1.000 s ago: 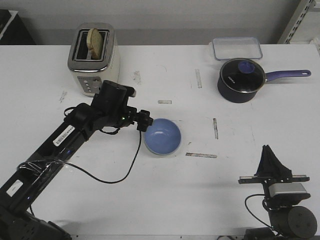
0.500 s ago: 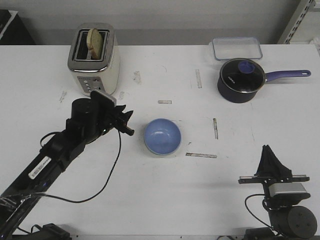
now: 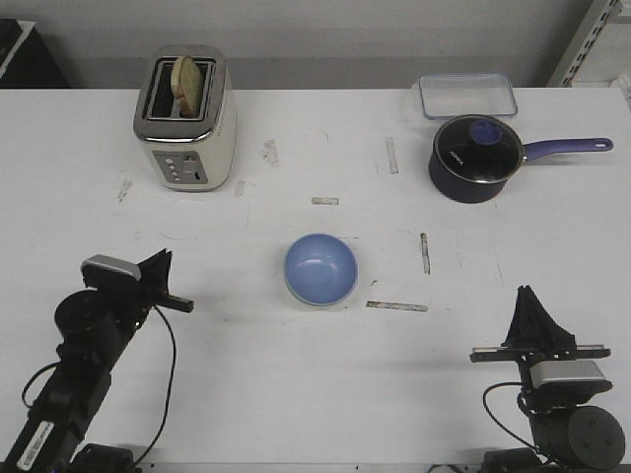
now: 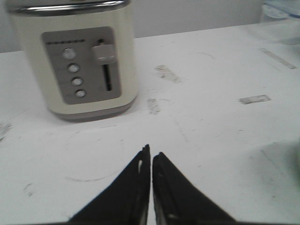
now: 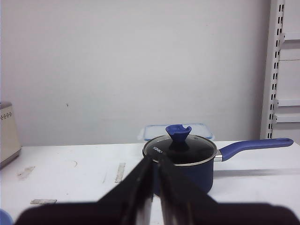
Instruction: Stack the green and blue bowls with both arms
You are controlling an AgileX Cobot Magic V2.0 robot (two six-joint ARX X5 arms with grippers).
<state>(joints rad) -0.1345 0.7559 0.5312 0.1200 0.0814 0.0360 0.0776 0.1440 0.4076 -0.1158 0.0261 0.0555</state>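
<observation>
The light blue bowl stands upright at the middle of the table in the front view. A thin pale green rim shows under its near edge, so it appears to sit inside the green bowl, which is otherwise hidden. My left gripper is shut and empty, raised over the table at the near left, well apart from the bowls. In the left wrist view the left gripper points at the toaster. My right gripper is shut and empty at the near right. In the right wrist view the right gripper points at the saucepan.
A cream toaster with a slice of bread in it stands at the back left. A dark navy saucepan with a glass lid and a long handle is at the back right, with a clear container behind it. Tape marks lie on the table.
My left arm has pulled back from beside the bowl to the near left of the table. The bowl and the right arm have not moved.
</observation>
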